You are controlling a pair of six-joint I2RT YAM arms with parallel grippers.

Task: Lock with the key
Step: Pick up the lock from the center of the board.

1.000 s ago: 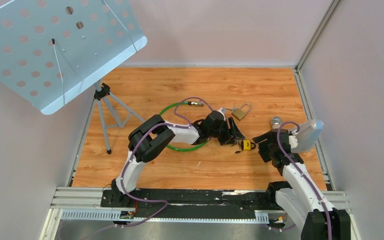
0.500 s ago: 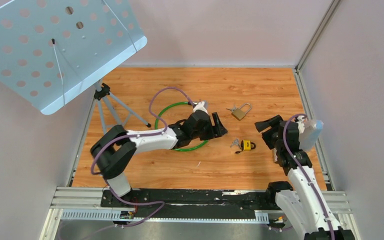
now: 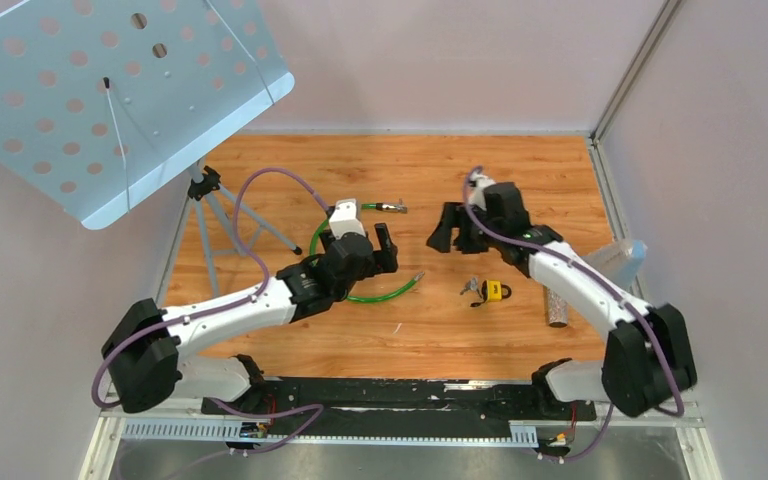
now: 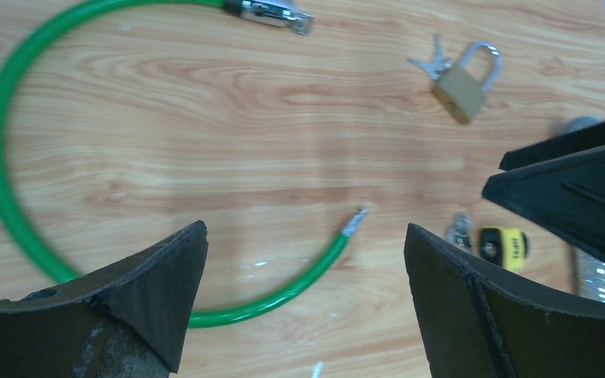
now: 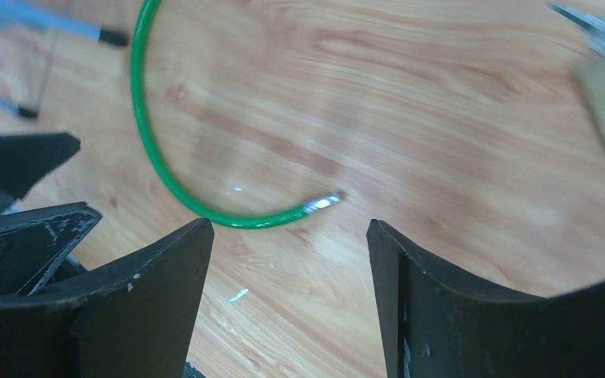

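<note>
While neither pincer grips anything, stage: pre-grasp, my guess.
L gripper (image 4: 303,236): jaws wide, empty; hangs over green cable (image 4: 0,157), cable's free tip showing between the jaws.
R gripper (image 5: 287,228): jaws apart, empty; just right of cable, tip framed too.
Yellow padlock (image 4: 506,246): flat on table (image 3: 290,160), right of cable tip, keys (image 4: 461,231) just beside it; prob. the task's lock, can't be sure.
Brass padlock (image 4: 465,94): farther right of cable, toward back; brass-lock keys (image 4: 429,63) alongside.
Why: both cams face down, prob. lining up on cable tip before a pick.
Writing: none legible; dark mark on yellow body too small.
</note>
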